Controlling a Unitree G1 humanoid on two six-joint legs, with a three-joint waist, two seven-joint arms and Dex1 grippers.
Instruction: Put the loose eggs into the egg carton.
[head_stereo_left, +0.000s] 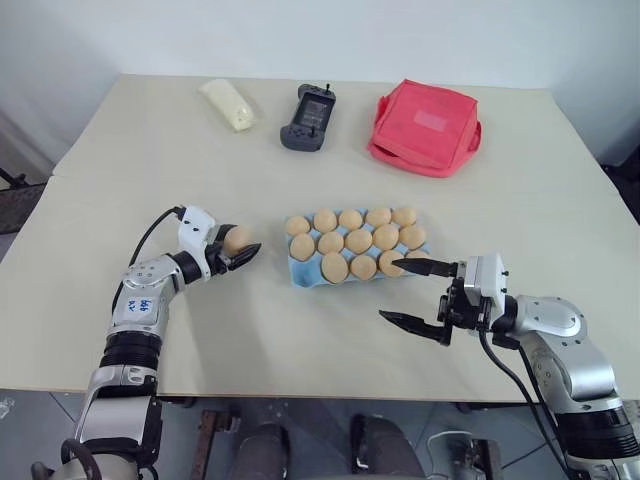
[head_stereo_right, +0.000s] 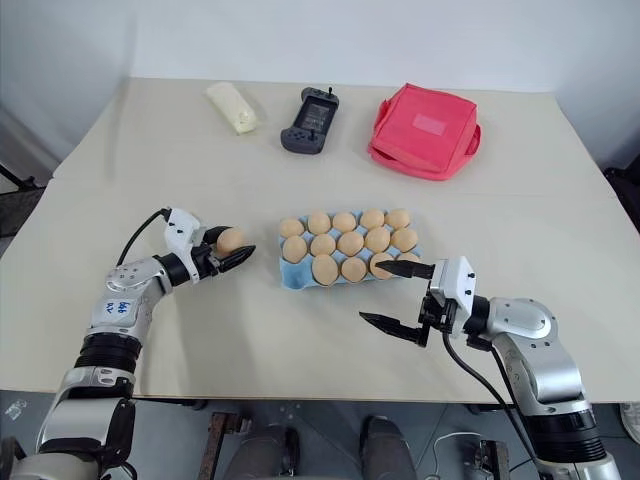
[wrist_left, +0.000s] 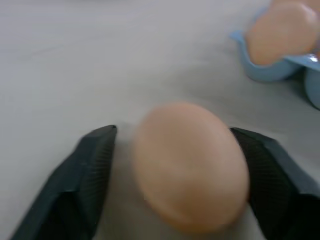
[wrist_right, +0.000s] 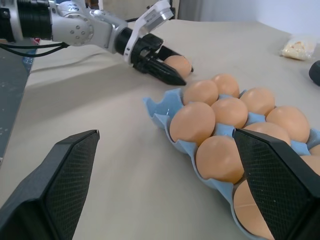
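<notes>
The light blue egg carton (head_stereo_left: 301, 273) lies at the table's middle, holding several tan eggs (head_stereo_left: 358, 241); its front-left cup shows bare. One loose egg (head_stereo_left: 238, 239) sits just left of the carton, low over the table. My left gripper (head_stereo_left: 243, 250) is closing on that egg, a black finger on each side, seen close up in the left wrist view as egg (wrist_left: 190, 165) between fingers (wrist_left: 85, 180). My right gripper (head_stereo_left: 399, 292) stands open by the carton's front-right corner, nothing between its fingers (wrist_right: 60, 175).
Along the far edge lie a pale cream packet (head_stereo_left: 230, 104), a dark handheld controller (head_stereo_left: 308, 119) and a red fabric pouch (head_stereo_left: 424, 128). Bare tabletop (head_stereo_left: 280, 340) spreads between my arms toward the near edge.
</notes>
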